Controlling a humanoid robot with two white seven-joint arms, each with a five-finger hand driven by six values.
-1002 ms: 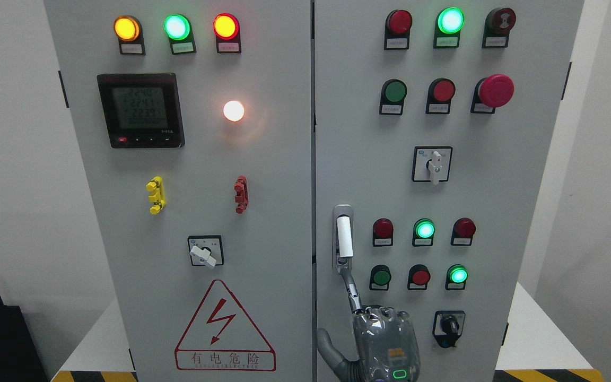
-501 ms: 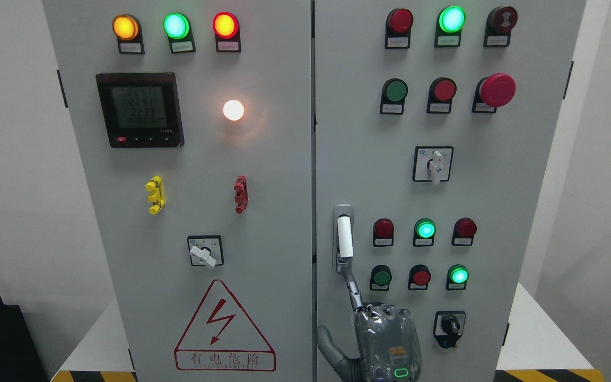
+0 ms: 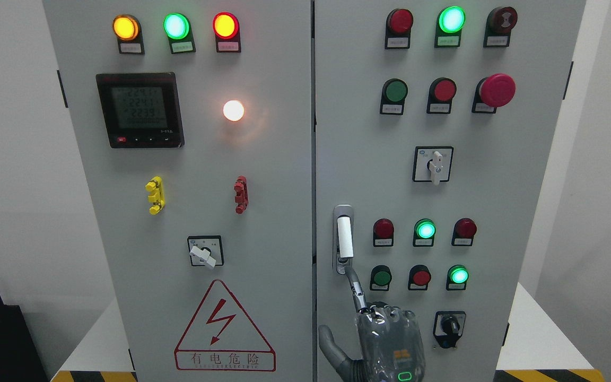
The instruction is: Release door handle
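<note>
The door handle (image 3: pixel 343 239) sits low on the left edge of the cabinet's right door (image 3: pixel 496 191), a white vertical grip inside a grey metal recess, just beside the seam where the two doors meet; it stands upright with its lower end sticking out of its housing. A hand (image 3: pixel 387 339) rises from the bottom edge slightly right of the middle (its arm is hidden below the frame, so which side it belongs to cannot be told); one of its fingers (image 3: pixel 356 289) is stretched upward with its tip at the lower end of the handle recess, touching it or just short of it; the thumb (image 3: pixel 329 345) juts out to the left, apart from the palm; the remaining knuckles lie in a row along the top of the palm, and whether those digits are curled or straight cannot be told; nothing is clamped in the hand.

On the right door, red and green lamps and buttons run in rows, with a red mushroom button (image 3: pixel 496 90) at the upper right and a rotary switch (image 3: pixel 433 164) in the middle. The left door (image 3: pixel 273 175) carries a digital meter (image 3: pixel 140 110), a glowing white lamp (image 3: pixel 233 110) and a red lightning warning triangle (image 3: pixel 224 329). The cabinet stands on a white counter (image 3: pixel 531 329).
</note>
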